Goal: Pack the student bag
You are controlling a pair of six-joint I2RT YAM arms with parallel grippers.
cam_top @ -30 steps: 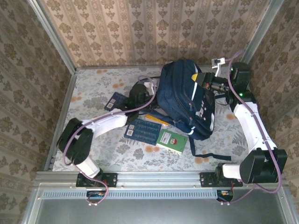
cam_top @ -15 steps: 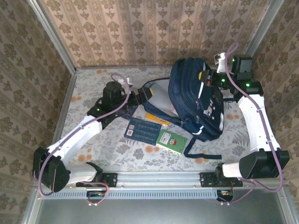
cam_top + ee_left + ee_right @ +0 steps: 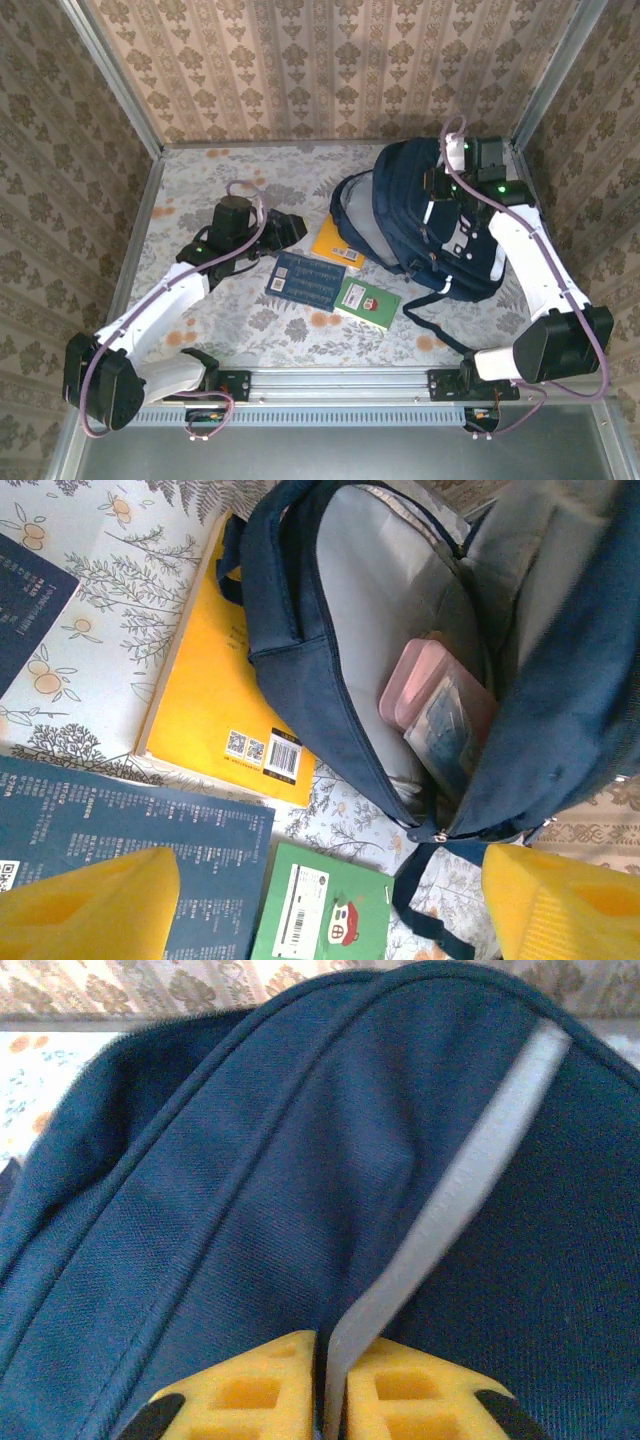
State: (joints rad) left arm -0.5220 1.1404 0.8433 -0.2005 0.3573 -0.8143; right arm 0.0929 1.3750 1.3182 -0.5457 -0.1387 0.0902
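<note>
The large navy-blue fabric backpack with white reflective stripes (image 3: 405,225) lies toward the far right corner of the table (image 3: 200,180). Its main compartment is unzipped and its grey-lined mouth gapes toward the table's middle. The right pincer (image 3: 322,1385) sits on the backpack's top, yellow fingers almost pressed together on a fold of fabric at a white stripe, seemingly propping the mouth open. The left pincer (image 3: 320,910) hangs spread wide and empty over the table's middle, facing that mouth.

A pink plastic case (image 3: 420,675) already rests inside. Between the left pincer and the mouth lie three things:
- a yellow paperback book (image 3: 215,670), whose long side runs along the backpack's lower lip, which overlaps one edge
- a dark blue booklet (image 3: 130,830)
- a green notebook (image 3: 330,895)

The left arm is clearly nearer these. The yellow book probably needs lifting clear of the lip before it goes in.
</note>
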